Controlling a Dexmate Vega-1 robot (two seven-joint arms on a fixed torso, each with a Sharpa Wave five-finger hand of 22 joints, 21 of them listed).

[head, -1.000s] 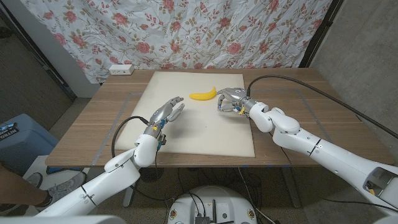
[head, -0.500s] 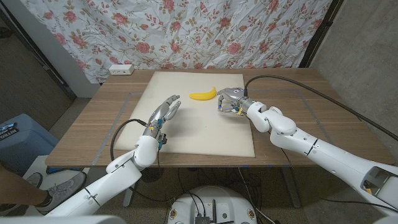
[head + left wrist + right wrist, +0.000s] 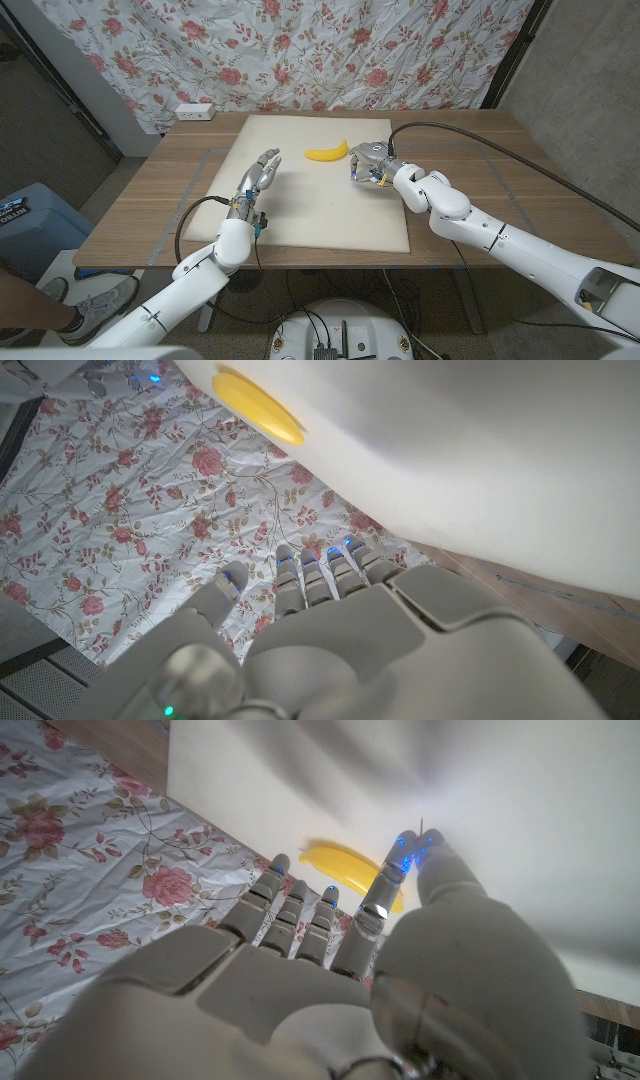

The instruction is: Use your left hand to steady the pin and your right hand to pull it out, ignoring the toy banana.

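A yellow toy banana (image 3: pixel 327 152) lies at the far middle of the white board (image 3: pixel 320 215); it is also seen in the left wrist view (image 3: pixel 258 405) and the right wrist view (image 3: pixel 340 868). Just right of it, my right hand (image 3: pixel 368 161) hovers low over the board, thumb and a finger pressed together. In the right wrist view those fingertips (image 3: pixel 412 848) pinch a thin dark pin (image 3: pixel 421 823) whose tip sticks out beyond them. My left hand (image 3: pixel 258 174) is over the board's left part, fingers straight and apart, holding nothing, well away from the pin.
The board lies on a wooden table (image 3: pixel 150 200). A white power strip (image 3: pixel 194 110) sits at the table's far left corner, before a flowered curtain (image 3: pixel 330 50). A blue bin (image 3: pixel 25 220) stands on the floor to the left.
My left hand has drawn back to the left, away from the board's middle, and its fingers have stayed open. The right hand has stayed beside the banana, shifting only slightly.
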